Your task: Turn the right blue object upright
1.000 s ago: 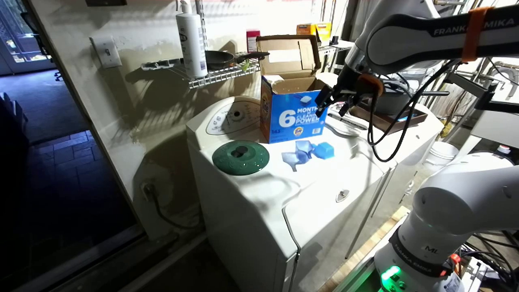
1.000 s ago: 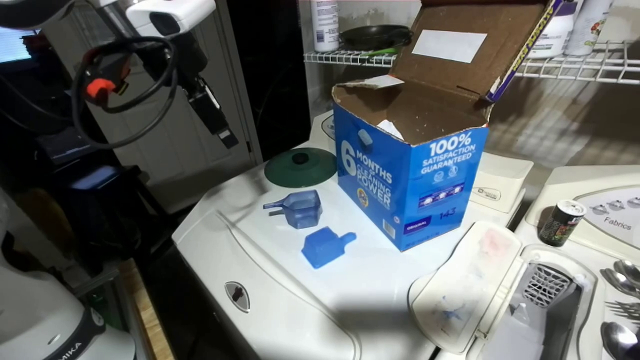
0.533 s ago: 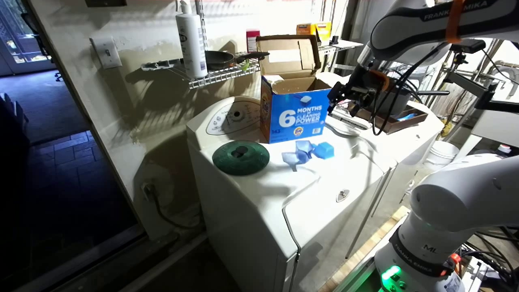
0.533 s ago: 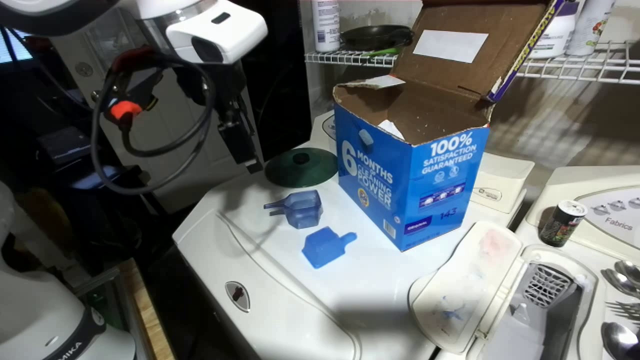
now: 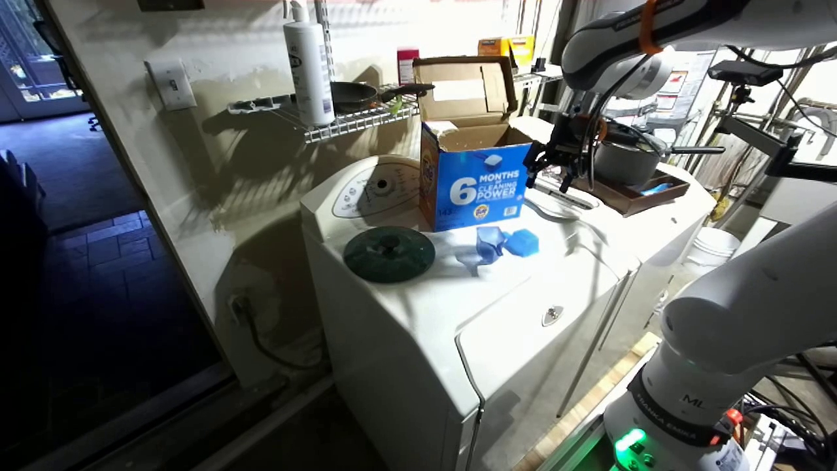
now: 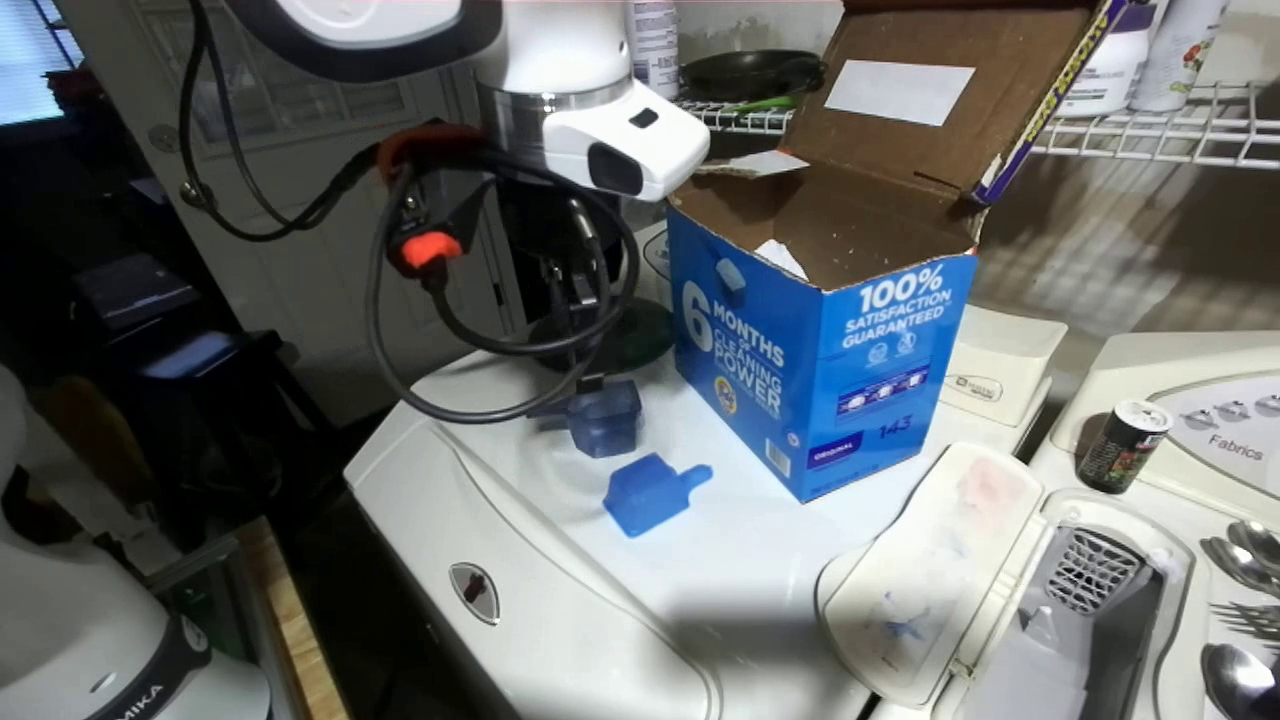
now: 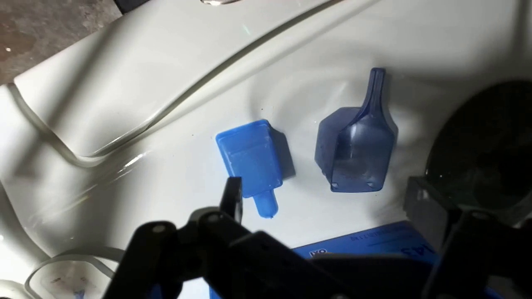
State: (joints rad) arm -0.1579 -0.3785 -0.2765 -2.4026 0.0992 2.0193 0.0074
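Bright-blue scoop (image 7: 251, 158) on the appliance (image 7: 178, 187), below and apart from the wide-spread hand (image 7: 328, 198)

Count 1 bright blue scoop (image 7: 250, 158) and 1 darker blue scoop (image 7: 360, 153), total 2. Robot arm (image 5: 752, 301): 1. Gripper (image 7: 328, 200): 1, equipped with 2 fingers (image 7: 430, 209). Blue cardboard box (image 6: 830, 375): 1. Green lid (image 5: 391, 261): 1. Black can (image 6: 1122, 448): 1. Frying pan (image 6: 750, 78): 1. Pot (image 5: 626, 163): 1. Brown tray (image 5: 631, 206): 1. White bucket (image 5: 709, 254): 1. Light switch (image 5: 171, 85): 1. Spoons (image 6: 1237, 678): at least 3 in view. Forks (image 6: 1252, 618): exact quantity not determinable because of overlap.
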